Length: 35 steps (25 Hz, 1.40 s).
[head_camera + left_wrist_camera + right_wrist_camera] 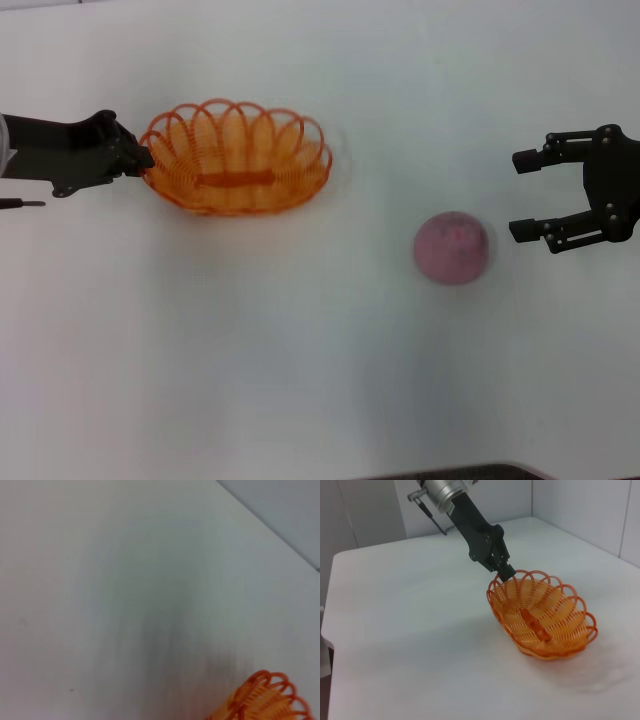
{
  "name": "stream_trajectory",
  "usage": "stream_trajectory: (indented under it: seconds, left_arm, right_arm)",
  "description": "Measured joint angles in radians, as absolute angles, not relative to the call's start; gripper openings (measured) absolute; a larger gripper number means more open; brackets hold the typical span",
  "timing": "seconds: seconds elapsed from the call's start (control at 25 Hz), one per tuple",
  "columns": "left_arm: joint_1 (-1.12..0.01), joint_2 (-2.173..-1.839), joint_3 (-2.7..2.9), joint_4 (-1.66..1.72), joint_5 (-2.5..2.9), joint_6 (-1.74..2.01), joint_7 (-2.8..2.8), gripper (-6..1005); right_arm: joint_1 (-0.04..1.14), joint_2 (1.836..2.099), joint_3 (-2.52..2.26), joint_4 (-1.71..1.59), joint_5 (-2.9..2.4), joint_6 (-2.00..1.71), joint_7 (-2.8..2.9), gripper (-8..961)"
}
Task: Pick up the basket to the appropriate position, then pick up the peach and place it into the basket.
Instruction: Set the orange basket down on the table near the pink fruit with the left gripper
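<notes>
The orange wire basket sits on the white table at the back left. My left gripper is shut on the basket's left rim. The right wrist view shows this grip on the end of the basket, with the orange strip at its bottom. An edge of the basket's rim shows in the left wrist view. The dusty-pink peach lies on the table at the right. My right gripper is open and empty, just right of the peach and slightly behind it.
The table's near edge shows at the bottom of the head view. In the right wrist view the table ends at an edge on one side, and tiled walls stand behind it.
</notes>
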<state>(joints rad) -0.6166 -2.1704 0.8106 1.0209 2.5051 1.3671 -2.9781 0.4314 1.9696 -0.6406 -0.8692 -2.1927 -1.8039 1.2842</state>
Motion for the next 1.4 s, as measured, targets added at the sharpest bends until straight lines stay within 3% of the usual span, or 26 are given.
stream_trajectory:
  seconds: [0.56, 0.8, 1.0, 1.16, 1.4]
  left_arm:
    - [-0.598, -2.141, 0.777, 1.038, 2.502, 1.426, -2.953, 358]
    - [-0.57, -2.132, 0.734, 1.068, 2.436, 1.447, -2.888, 586]
    - [-0.531, -2.131, 0.688, 1.089, 2.273, 1.477, -2.647, 660]
    - [-0.514, -2.127, 0.681, 1.089, 2.19, 1.562, -2.365, 664]
    - [-0.484, -2.138, 0.715, 1.11, 2.202, 1.714, -1.96, 669]
  right_arm:
    - [0.432, 1.978, -0.641, -0.873, -2.209, -1.803, 1.284, 870]
    - [0.428, 1.995, -0.64, -0.906, -2.209, -1.804, 1.307, 870]
    - [0.431, 2.019, -0.635, -0.94, -2.206, -1.806, 1.372, 870]
    - [0.449, 2.034, -0.634, -0.949, -2.202, -1.805, 1.45, 870]
    - [0.501, 2.039, -0.627, -0.939, -2.2, -1.8, 1.581, 871]
